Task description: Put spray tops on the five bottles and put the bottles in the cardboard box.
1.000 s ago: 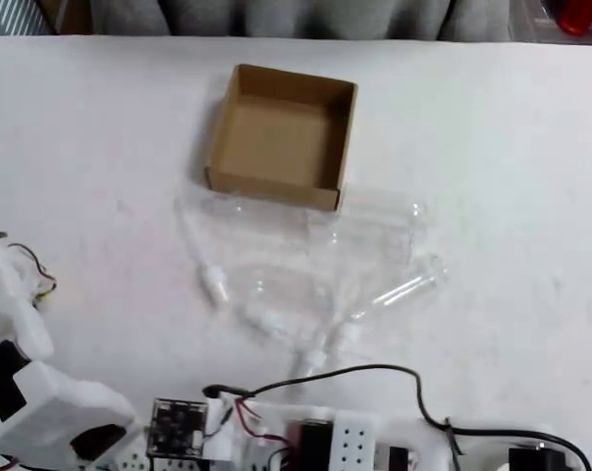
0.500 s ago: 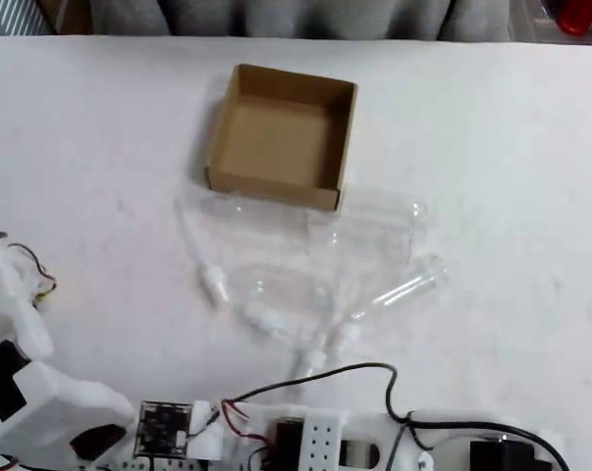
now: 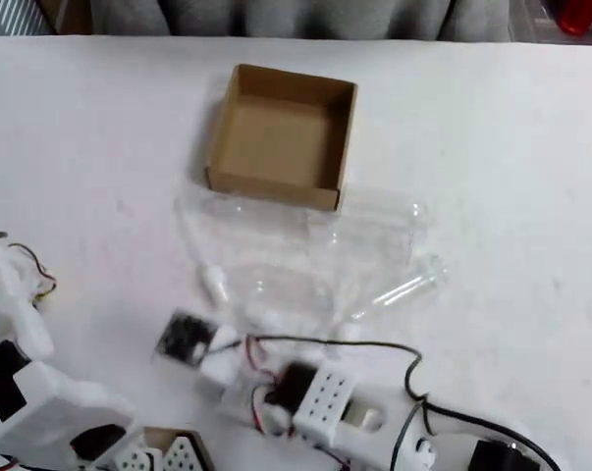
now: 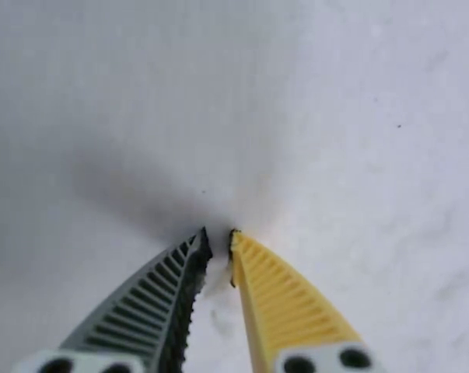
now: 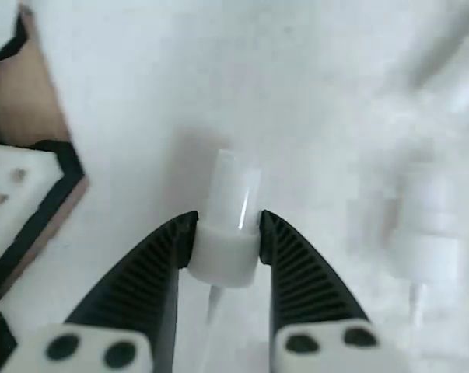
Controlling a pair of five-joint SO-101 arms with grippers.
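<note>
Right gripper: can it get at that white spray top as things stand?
Likely yes. The white spray top sits between the right gripper's fingers, which touch its collar on both sides; nothing lies in the way.

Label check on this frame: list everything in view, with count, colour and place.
box: one, brown cardboard, open, nothing inside, far middle of the table.
bottles: clear, several lying in a cluster on the arms' side of the box; exact count cannot be told.
spray tops: white; one in the right gripper, at least one more loose beside the bottles.
table: one, white.
red object: one, beyond the table's far right corner.
left gripper: one grey and one yellow finger, shut, over bare table.
right gripper: black fingers, shut on a spray top.
</note>
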